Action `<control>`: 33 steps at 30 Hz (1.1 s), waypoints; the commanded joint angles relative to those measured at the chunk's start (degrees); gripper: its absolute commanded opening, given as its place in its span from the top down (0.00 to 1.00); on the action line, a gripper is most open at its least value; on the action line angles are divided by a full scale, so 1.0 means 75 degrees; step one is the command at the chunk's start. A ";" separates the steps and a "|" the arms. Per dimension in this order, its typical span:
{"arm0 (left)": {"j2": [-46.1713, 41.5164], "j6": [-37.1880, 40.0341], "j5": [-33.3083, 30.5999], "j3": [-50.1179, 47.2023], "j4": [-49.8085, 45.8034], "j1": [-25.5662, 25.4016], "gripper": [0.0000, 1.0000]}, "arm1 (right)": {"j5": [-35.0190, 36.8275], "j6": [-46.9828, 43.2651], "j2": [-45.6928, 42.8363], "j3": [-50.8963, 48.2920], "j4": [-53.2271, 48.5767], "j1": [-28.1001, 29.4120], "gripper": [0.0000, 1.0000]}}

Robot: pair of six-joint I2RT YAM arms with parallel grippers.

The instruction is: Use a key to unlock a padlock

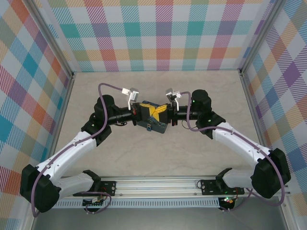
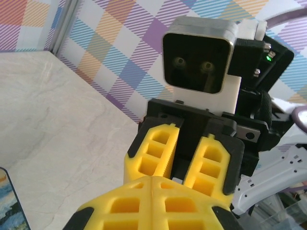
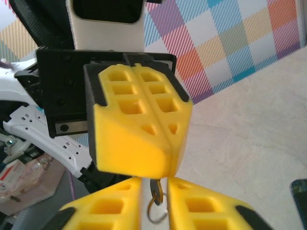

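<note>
Small, thin, dark grey key (image 3: 155, 190), upright in the narrow gap between the two yellow fingers (image 3: 201, 206) of the right end effector (image 3: 154, 188), with a sliver of free space on either side. Upper end up against the underside of the closed left end effector (image 3: 168, 165); gripped there or merely touching, impossible to tell. Thin silvery ring (image 3: 155, 212) threaded through the lower end.

No legible text or numbers.
Faint red print on a carton (image 3: 19, 179), lower left of the left gripper (image 3: 169, 165), too blurred to read.
</note>
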 commanded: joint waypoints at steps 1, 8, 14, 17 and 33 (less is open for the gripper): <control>-0.0303 -0.0140 -0.0117 -0.0161 0.0521 -0.0018 1.00 | -0.0453 0.0741 -0.0296 -0.0343 0.1180 -0.0158 0.66; -0.0338 -0.0288 -0.0155 -0.0128 0.0758 -0.0116 1.00 | -0.0709 0.1651 -0.0094 -0.0479 0.2264 -0.0197 0.51; -0.0333 -0.0276 -0.0222 -0.0119 0.0753 -0.0167 1.00 | -0.0839 0.1839 0.0262 -0.0315 0.2701 -0.0077 0.51; -0.0335 -0.0276 -0.0265 -0.0111 0.0741 -0.0169 1.00 | -0.0864 0.1811 0.0374 -0.0228 0.2679 -0.0011 0.51; -0.0314 -0.0285 -0.0378 -0.0096 0.0787 -0.0170 1.00 | -0.0767 0.1896 0.0635 -0.0224 0.2787 0.0108 0.67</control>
